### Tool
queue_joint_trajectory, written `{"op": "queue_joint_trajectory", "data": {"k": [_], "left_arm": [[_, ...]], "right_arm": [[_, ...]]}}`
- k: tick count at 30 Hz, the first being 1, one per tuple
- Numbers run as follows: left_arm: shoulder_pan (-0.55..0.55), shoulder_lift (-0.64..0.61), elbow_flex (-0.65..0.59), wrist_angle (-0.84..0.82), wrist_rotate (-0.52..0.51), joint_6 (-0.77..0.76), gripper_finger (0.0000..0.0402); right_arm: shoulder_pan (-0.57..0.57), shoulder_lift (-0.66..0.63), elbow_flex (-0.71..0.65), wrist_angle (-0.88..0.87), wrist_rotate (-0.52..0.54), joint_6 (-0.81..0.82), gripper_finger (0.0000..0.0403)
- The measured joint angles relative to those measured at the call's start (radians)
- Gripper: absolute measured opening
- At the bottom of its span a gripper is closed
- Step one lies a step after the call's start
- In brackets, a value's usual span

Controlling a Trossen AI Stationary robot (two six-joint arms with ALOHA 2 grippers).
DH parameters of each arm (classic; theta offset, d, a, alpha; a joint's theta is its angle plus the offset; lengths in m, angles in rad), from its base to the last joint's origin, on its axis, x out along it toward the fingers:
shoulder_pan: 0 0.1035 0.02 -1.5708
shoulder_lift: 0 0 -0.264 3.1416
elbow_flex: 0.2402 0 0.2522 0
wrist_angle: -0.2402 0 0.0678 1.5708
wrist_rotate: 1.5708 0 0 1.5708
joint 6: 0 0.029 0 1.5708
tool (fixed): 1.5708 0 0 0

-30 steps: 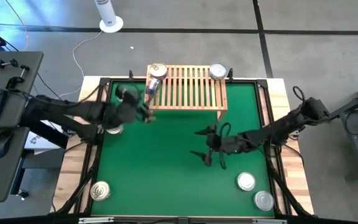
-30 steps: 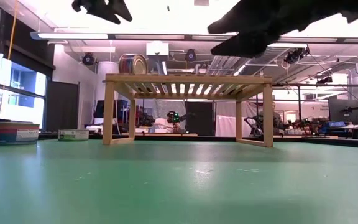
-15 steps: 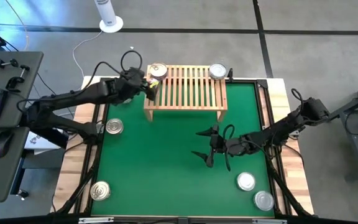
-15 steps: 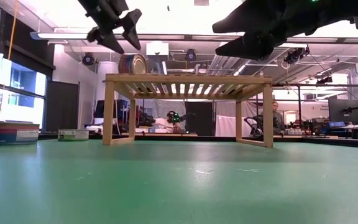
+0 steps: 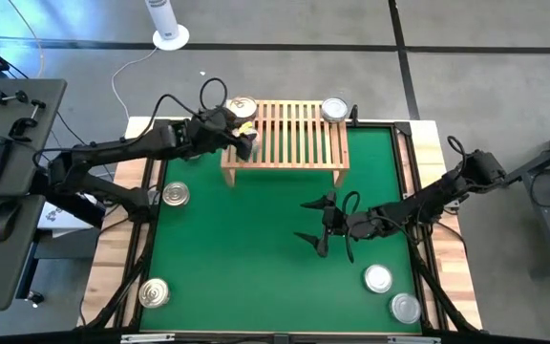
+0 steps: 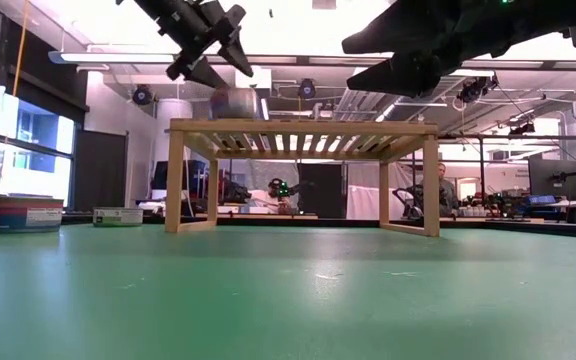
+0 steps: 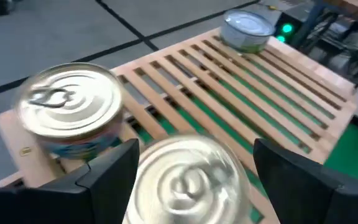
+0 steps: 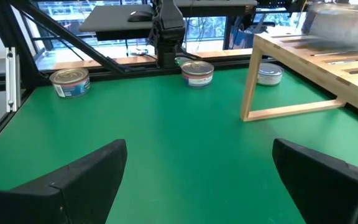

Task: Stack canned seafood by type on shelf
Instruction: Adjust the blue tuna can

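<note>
The light-wood shelf stands at the mat's far edge. One gold-topped tin sits upright on its far left corner and a silver-topped tin on its far right corner. My left gripper hangs open over the shelf's left end. A blurred tin lies on the slats between its fingers, and in the low view this tin sits below the gripper. My right gripper waits open above the middle of the mat. Several more tins rest on the mat. My left gripper comes at the blurred tin slanting down from the table's left, one finger on each side of it. The tin rests on the shelf's slats. Whether the fingers touch it, I cannot tell.
Loose tins stand on the green mat at left, near left and near right. The shelf's middle slats are bare. Black rails border the mat.
My left gripper has swung from beside the shelf's left leg toward the far edge and right, ending over the shelf's left end, and has rolled. The tin that lay on its side there, round face toward the near edge, has shifted right and shows blurred.
</note>
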Motion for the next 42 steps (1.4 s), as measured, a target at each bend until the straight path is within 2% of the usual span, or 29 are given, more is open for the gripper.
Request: {"op": "queue_joint_trajectory", "data": {"k": [7, 9, 14, 20, 27, 35, 42], "left_arm": [[-0.040, 0.021, -0.001, -0.008, 0.011, 0.001, 0.0305], [-0.059, 0.029, -0.001, 0.008, 0.041, 0.014, 0.0304], [-0.102, 0.080, 0.000, 0.046, 0.081, 0.042, 0.0275], [-0.055, 0.129, 0.002, 0.033, 0.088, -0.008, 0.0216], [0.020, 0.114, 0.001, 0.016, 0.113, 0.054, 0.0162], [0.077, 0.104, 0.000, 0.010, 0.113, 0.105, 0.0145], [0.080, 0.099, -0.002, 0.012, 0.100, 0.106, 0.0144]], "right_arm": [[0.000, 0.000, 0.000, -0.007, 0.000, 0.001, 0.0399], [0.000, 0.000, 0.000, -0.007, 0.000, 0.000, 0.0399], [-0.001, 0.000, 0.000, -0.007, 0.000, 0.000, 0.0399], [-0.001, 0.000, 0.000, -0.007, 0.000, 0.002, 0.0399], [-0.001, 0.000, 0.000, -0.014, 0.000, 0.002, 0.0399], [-0.001, 0.000, 0.000, -0.023, 0.000, 0.002, 0.0399], [-0.001, 0.000, 0.000, -0.029, 0.000, 0.003, 0.0399]]}}
